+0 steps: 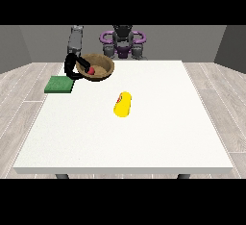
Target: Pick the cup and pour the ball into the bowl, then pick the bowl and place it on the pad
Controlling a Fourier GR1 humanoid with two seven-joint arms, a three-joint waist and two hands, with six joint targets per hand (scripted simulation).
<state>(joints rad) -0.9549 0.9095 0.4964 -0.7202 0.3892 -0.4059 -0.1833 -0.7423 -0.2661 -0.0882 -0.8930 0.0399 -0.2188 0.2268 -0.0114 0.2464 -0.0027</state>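
A brown bowl (pixel 97 67) hangs tilted near the table's far left, its opening turned towards the camera. A small red ball (pixel 90 69) lies inside it by the left wall. The black hand at the view's left (pixel 70 66) is curled round the bowl's left rim. The green pad (pixel 59 84) lies flat just left of and below the bowl, near the table's left edge. The yellow cup (pixel 123 104) lies on its side in the middle of the table, apart from the hand. No hand shows at the view's right.
The white table (pixel 158 137) stretches wide towards the camera and to the right. The robot's torso (pixel 122 41) stands behind the far edge. A grey forearm (pixel 75 39) comes down to the hand on the bowl.
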